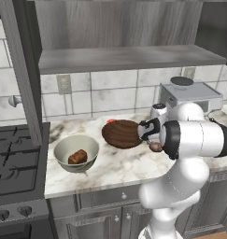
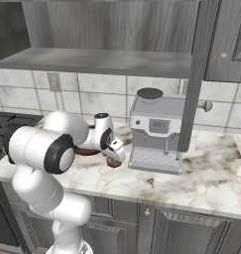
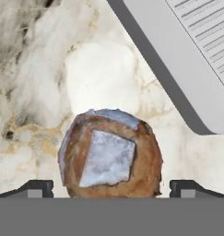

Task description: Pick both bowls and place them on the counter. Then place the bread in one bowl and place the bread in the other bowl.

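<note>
hand (image 3: 111, 186) wide open astride round bread (image 3: 109, 154), not gripping | coffee machine (image 3: 187, 60) base just beside

Tiled wall (image 1: 110, 93), grey shelf (image 1: 124, 58), stove (image 1: 14, 158)

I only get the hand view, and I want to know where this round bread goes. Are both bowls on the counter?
Observer: Yes. The cream bowl stands on the counter, next to the stove.
Operator: Is anything in it?
Observer: A brown piece of bread lies inside it.
Operator: And the other bowl?
Observer: The wooden bowl sits between the cream bowl and your round bread, and I see no bread in it.
</note>
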You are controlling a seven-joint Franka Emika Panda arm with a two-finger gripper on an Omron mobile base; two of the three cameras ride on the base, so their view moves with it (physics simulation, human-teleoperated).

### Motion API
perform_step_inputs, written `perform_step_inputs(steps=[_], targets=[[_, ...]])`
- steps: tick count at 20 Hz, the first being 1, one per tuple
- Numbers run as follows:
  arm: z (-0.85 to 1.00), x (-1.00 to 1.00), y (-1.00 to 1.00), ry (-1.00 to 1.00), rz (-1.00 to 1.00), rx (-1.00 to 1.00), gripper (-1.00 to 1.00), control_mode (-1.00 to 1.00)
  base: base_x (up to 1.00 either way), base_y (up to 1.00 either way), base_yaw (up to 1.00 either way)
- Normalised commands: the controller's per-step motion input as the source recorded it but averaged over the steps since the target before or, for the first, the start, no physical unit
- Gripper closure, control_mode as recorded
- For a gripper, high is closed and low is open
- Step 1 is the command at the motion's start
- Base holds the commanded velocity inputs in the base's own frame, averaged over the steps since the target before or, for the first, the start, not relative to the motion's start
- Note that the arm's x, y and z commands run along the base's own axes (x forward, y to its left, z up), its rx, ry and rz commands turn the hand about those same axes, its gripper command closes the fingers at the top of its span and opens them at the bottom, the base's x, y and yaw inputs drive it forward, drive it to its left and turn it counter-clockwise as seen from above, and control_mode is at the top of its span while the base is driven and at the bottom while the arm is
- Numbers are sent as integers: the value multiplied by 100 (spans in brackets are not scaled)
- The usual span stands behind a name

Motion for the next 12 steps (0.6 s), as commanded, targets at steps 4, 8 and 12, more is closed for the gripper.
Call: perform_step_inputs(steps=[4,8,12], targets=[[-8,22,-8,0,0,0,-100,-100,0,0,0],[-17,11,-2,0,0,0,-100,-100,0,0,0],[-18,0,0,0,0,0,-100,-100,0,0,0]])
